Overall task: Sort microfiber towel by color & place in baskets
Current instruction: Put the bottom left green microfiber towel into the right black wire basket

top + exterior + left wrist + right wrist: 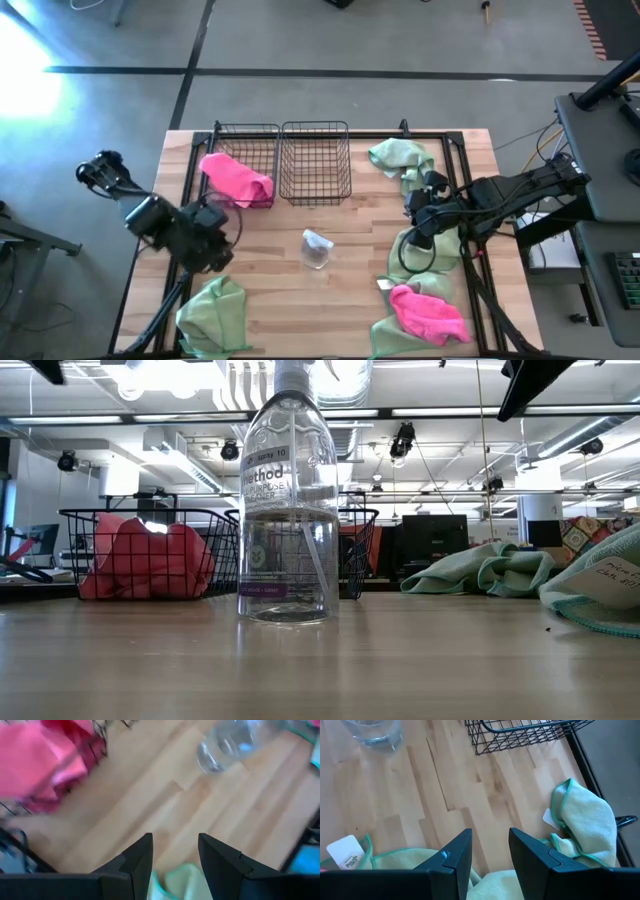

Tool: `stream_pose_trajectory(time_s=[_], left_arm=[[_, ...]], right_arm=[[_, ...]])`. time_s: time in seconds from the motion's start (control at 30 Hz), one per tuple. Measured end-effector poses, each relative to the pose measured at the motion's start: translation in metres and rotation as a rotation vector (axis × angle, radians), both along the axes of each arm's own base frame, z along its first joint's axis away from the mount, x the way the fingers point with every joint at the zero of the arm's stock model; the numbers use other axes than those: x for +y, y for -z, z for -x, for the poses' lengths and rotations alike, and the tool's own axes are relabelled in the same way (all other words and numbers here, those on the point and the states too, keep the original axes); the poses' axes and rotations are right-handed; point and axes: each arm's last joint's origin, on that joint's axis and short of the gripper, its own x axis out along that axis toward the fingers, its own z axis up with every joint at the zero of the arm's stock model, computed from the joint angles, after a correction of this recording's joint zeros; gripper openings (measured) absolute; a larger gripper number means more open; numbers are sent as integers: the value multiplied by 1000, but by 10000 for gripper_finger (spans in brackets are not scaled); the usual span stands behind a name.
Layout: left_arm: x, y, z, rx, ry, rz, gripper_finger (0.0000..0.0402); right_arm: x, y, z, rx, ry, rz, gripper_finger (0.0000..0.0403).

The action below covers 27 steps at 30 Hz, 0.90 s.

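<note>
On the table's left side we see the left gripper (212, 250), fingers parted and empty, between a pink towel (238, 178) draped in the left basket (262, 150) and a green towel (215, 315) near the front edge. The right basket (316, 160) holds nothing. Farther right, the right gripper (420, 225), narrowly parted, hovers over another green towel (420, 255).

Table centre open — only a bottle (317, 249) interrupts

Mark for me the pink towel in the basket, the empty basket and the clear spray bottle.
pink towel in the basket (238, 178), high view, middle of the bunched cloth
empty basket (316, 196), high view, near rim
clear spray bottle (288, 510), low view, bottle body
</note>
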Motion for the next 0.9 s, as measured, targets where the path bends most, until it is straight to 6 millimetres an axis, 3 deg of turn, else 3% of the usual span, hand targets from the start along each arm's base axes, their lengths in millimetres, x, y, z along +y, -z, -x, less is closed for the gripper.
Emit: stream_pose_trajectory(time_s=[0.27, 0.57, 0.73, 0.9], left_arm=[[-48, 15, 15, 22, -114, 97, 142], [-81, 41, 1, 25, -179, 49, 142], [-91, 50, -7, 14, -72, -24, 142], [-100, 51, 3, 171, 167, 29, 142]], right_arm=[[0, 0, -1, -3, -4, 1, 123], [8, -12, -24, -216, -143, 10, 123], [10, -13, -30, -260, -119, -17, 123], [11, -13, -33, -315, -3, -113, 123]])
